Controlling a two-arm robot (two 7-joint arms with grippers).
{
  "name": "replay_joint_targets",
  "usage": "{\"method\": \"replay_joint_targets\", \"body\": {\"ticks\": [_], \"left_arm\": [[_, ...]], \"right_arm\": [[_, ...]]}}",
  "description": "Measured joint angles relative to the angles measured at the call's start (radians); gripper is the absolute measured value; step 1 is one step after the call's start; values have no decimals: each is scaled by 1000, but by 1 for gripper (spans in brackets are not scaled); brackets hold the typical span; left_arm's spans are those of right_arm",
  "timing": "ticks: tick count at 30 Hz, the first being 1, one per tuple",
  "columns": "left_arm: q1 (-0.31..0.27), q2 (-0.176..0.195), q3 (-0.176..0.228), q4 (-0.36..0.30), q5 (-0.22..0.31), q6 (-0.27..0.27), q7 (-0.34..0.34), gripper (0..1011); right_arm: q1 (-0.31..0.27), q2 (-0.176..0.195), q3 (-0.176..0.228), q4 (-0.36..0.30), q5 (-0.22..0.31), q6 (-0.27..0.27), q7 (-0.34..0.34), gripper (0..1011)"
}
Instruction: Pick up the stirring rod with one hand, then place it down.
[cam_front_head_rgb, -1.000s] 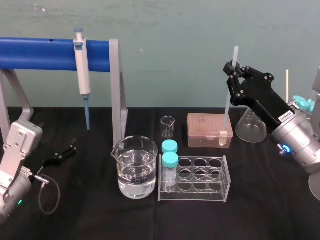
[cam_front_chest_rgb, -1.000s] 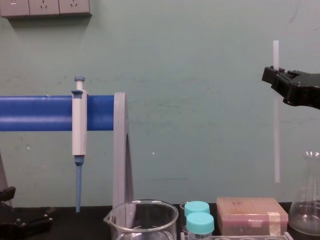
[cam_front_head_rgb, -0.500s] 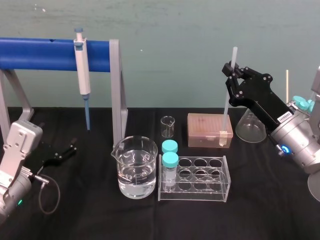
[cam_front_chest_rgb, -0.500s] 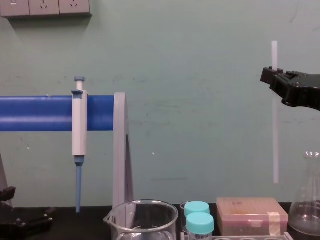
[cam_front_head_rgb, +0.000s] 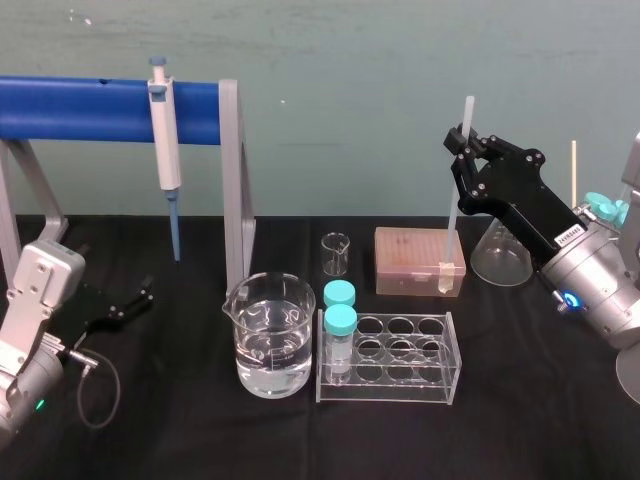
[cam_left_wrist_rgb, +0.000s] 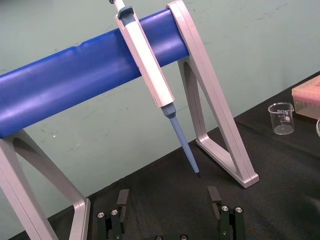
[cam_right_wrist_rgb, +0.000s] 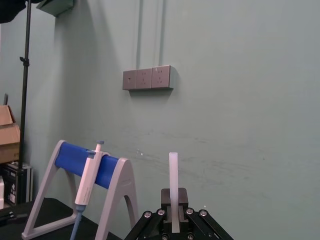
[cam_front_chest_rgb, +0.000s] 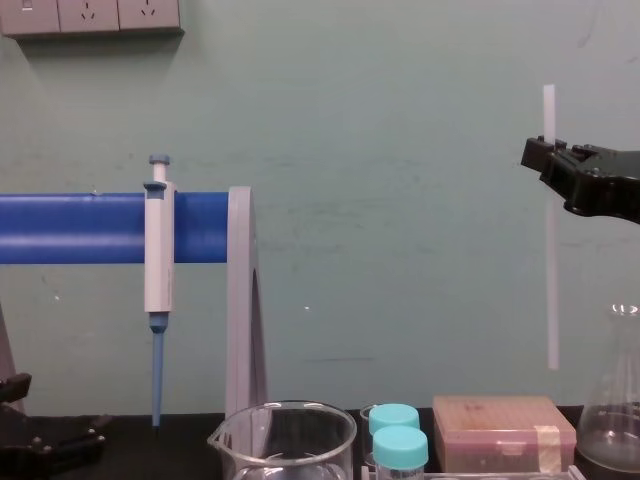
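The stirring rod (cam_front_head_rgb: 458, 180) is a thin translucent white stick held nearly upright in the air, above the back right of the table. My right gripper (cam_front_head_rgb: 460, 140) is shut on its upper part, and a short end sticks up past the fingers. In the chest view the stirring rod (cam_front_chest_rgb: 550, 260) hangs from the right gripper (cam_front_chest_rgb: 547, 152), its lower end above the pink box (cam_front_chest_rgb: 505, 430). In the right wrist view the stirring rod (cam_right_wrist_rgb: 173, 172) rises from between the closed fingers. My left gripper (cam_front_head_rgb: 128, 304) rests open on the table at the left; its fingers (cam_left_wrist_rgb: 122, 197) stand wide apart.
A white-and-blue pipette (cam_front_head_rgb: 165, 140) hangs on the blue-barred stand (cam_front_head_rgb: 80, 105). In the middle stand a beaker of water (cam_front_head_rgb: 268, 335), a small beaker (cam_front_head_rgb: 336, 253), a clear rack (cam_front_head_rgb: 400, 362) with two teal-capped vials (cam_front_head_rgb: 340, 322), a pink box (cam_front_head_rgb: 420, 258) and a flask (cam_front_head_rgb: 497, 255).
My right gripper has drifted very slightly left and down with the rod still in it. The left arm has not moved.
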Motion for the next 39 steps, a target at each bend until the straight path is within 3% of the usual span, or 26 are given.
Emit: {"method": "replay_joint_targets", "body": {"ticks": [39], "left_arm": [[0, 0, 0, 0, 0, 0, 0, 1000]], "right_arm": [[10, 19, -20, 14, 4, 9, 29, 72]]}}
